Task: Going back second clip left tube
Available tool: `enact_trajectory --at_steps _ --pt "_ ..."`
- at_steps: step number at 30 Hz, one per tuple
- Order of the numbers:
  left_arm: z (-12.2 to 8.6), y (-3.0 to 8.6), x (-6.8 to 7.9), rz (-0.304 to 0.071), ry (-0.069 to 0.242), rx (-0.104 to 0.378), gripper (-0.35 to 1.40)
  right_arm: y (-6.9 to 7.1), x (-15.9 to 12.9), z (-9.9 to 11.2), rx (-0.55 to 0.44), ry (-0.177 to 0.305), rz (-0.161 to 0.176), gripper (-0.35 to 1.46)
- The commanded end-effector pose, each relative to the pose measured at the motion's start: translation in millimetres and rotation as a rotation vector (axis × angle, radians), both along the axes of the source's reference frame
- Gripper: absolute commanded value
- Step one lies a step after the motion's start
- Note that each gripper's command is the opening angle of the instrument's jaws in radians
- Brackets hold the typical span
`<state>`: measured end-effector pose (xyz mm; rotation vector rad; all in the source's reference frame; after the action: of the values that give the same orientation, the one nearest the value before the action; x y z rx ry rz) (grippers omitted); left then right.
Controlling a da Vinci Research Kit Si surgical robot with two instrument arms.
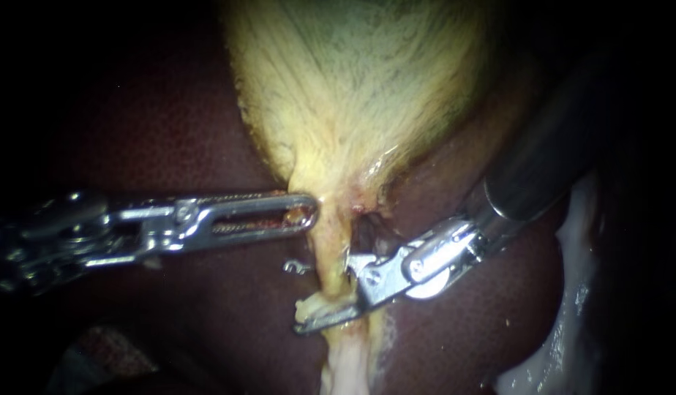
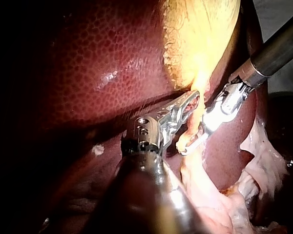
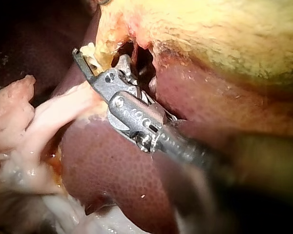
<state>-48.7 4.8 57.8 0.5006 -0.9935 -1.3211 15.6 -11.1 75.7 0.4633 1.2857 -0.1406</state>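
Dark liver (image 1: 170, 110) behind | gallbladder (image 1: 352, 88) neck clamped in left instrument (image 1: 303, 213) pincer | pale tube (image 1: 329, 252) beneath, straddled by right instrument (image 1: 323, 292) pincer, gaping, gripping nothing | small clip (image 1: 297, 267) at tube's edge | likely best: back out along the shaft, pincer wide, clear of clip and tube

No legible text, label, brand or number on left instrument (image 1: 303, 213), right instrument (image 1: 323, 294), liver (image 1: 221, 314) or gallbladder (image 1: 352, 88).

Tube (image 1: 345, 362) part hidden behind R tool (image 1: 325, 294); tube lower end cut off; tool shaft blurred.
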Motion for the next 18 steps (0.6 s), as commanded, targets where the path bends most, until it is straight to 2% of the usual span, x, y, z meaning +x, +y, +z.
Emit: enact_trajectory --at_steps 1,7,12,18 --pt "0.0 0.0 0.0 0.000 0.000 0.000 -0.35 -0.2 -0.3 -0.2 0.002 0.001 -0.002 0.60" --pt "0.0 -0.1 0.3 0.002 -0.001 -0.001 -0.35 -0.9 -2.5 -1.0 0.029 -0.002 -0.008 0.60" --pt "0.0 -0.2 0.5 0.003 -0.002 -0.001 -0.35 -0.7 -4.7 -1.9 0.059 -0.009 -0.004 0.60" --pt "0.2 0.0 0.7 0.004 -0.002 0.000 -0.35 -0.1 -6.8 -3.8 0.220 -0.077 0.062 0.60"
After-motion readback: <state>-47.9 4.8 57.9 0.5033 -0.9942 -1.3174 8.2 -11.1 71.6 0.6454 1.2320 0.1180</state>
